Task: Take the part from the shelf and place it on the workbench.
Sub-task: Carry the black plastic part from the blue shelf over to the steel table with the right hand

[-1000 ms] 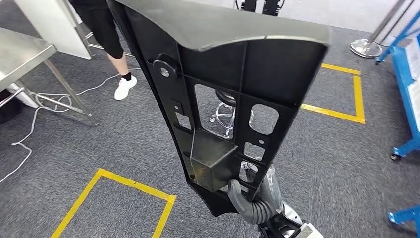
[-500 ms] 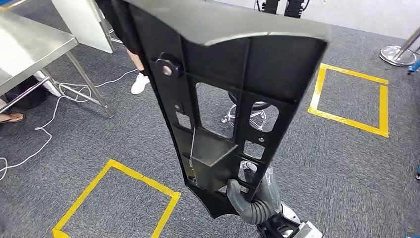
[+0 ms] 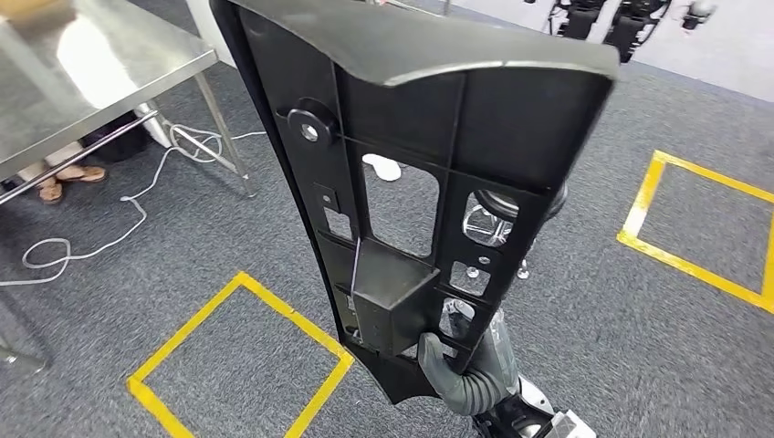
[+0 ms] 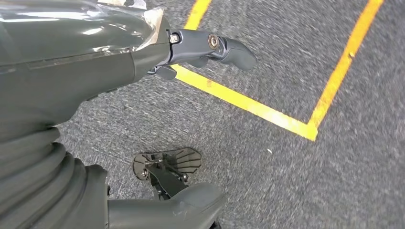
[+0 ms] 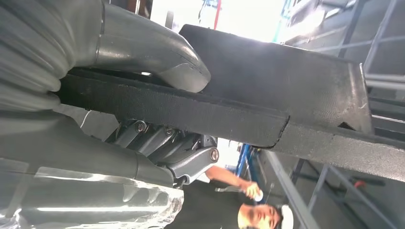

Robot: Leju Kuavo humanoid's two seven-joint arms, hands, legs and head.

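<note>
Since a second ago the whole head view has swung: the steel bench [image 3: 82, 73] has slid further into the upper-left corner and the yellow floor squares have shifted, which reads as the robot turning while it carries, not the things moving. Against the camera the part [image 3: 429, 173] has kept the same pose throughout.

It is a long black moulded panel with ribs, cut-outs and a small box-shaped pocket, held upright in front of the robot's chest and well above the grey carpet. The right hand [image 3: 461, 370] grasps it at its narrow lower end. In the right wrist view the thick thumb [image 5: 157, 57] presses on one face of the panel's edge and the darker fingers [image 5: 181, 152] clamp from the other side, so the plate is pinched through its thickness. Holding it low and vertical probably keeps the long panel clear of the legs and floor while walking.

The left hand [image 4: 210, 47] hangs over the carpet and a yellow tape line [image 4: 248, 102], released and holding nothing, fingers apart.

Further out, a white cable [image 3: 119, 228] trails on the carpet beneath the bench and a person's sandalled feet [image 3: 64, 178] show under it. My judgement is that the part is off the shelf and still in transit; the bench is near but not yet squarely ahead.
</note>
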